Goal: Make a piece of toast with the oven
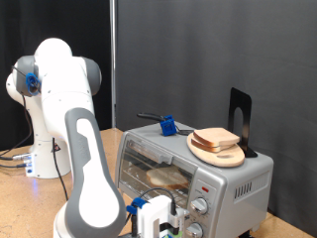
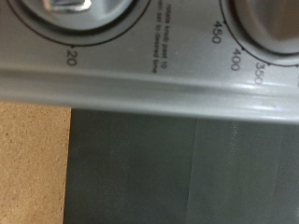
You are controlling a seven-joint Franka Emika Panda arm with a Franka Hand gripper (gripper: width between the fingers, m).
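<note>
Silver-grey oven (image 1: 193, 169) on the surface, bread slice (image 1: 164, 178) lying flat on the rack behind the glass door. Two more slices on a wooden plate (image 1: 216, 149) atop the oven. Gripper (image 1: 157, 216) down at the front control panel, right up against the knobs (image 1: 197, 206); wrist view filled with dial numbers. Bread on the plate up and toward the exterior view's right of the jaws. Jaws' state: cannot tell.

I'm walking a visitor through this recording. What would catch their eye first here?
The white arm fills the exterior view's left, its gripper down at the front of the silver oven, near the knobs. Two bread slices sit on a wooden plate on the oven's top; another slice shows behind the glass door.
</note>
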